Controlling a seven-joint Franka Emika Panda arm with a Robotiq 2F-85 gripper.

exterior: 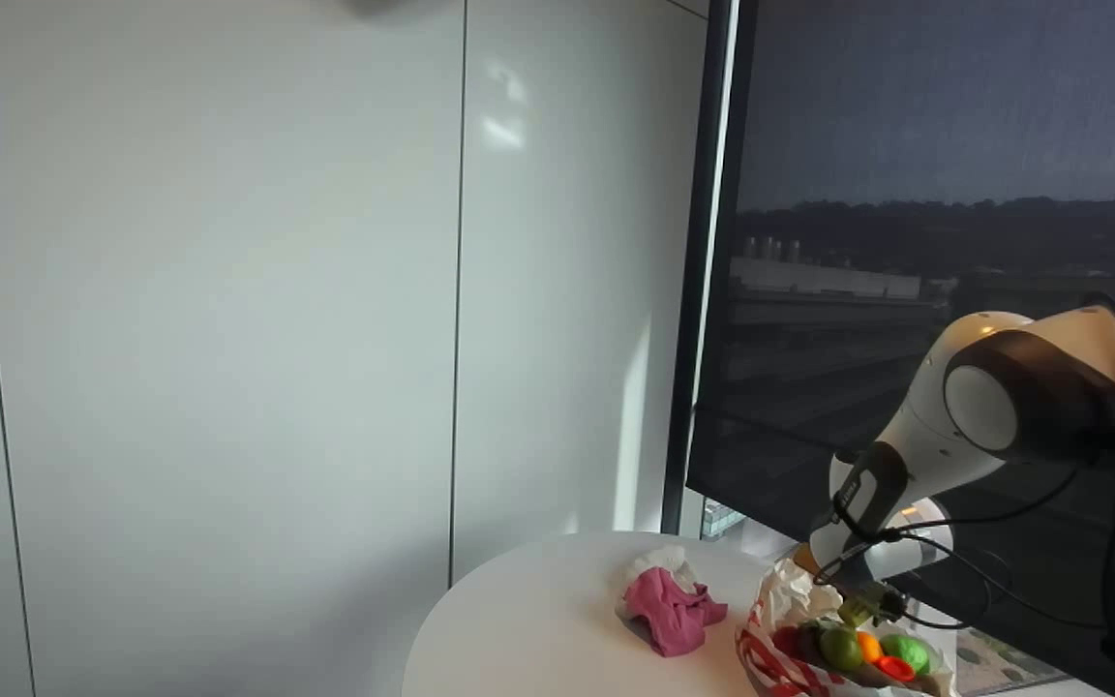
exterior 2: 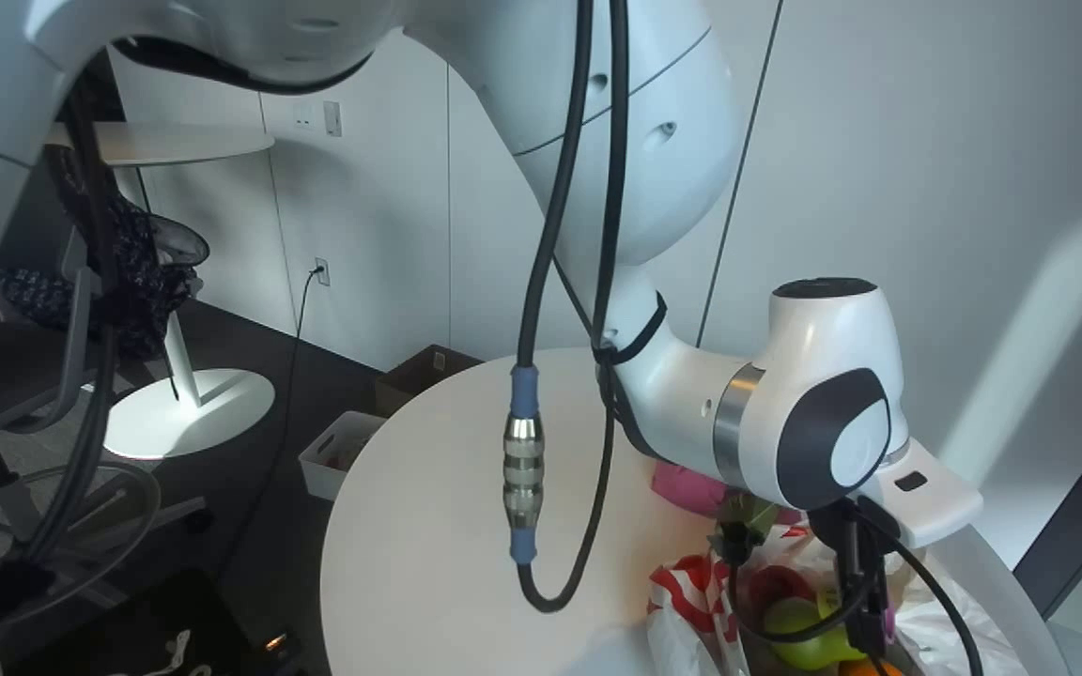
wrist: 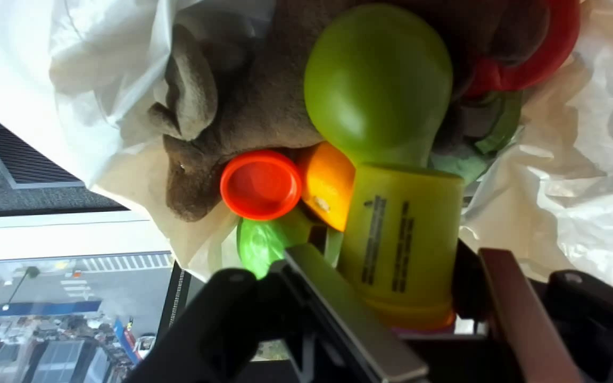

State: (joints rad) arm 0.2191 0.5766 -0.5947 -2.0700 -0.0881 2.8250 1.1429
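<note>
Hand (wrist: pixel 407 271) clamped on yellow container (wrist: pixel 405 234).
We find the container's long axis passing between the 2 fingers (wrist: pixel 358 315), 1 end pointing toward the green pear (wrist: pixel 378 88).

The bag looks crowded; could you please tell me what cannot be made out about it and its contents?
Bag: bottom cut off by the lower edge in both exterior views.
Red object: full shape cut off by the top edge, wrist view.
Green fruit: one end hidden by the yellow container, wrist view.
Print on it: too blurred to read, wrist view.
Anything under the plush: hidden by it, wrist view.
</note>
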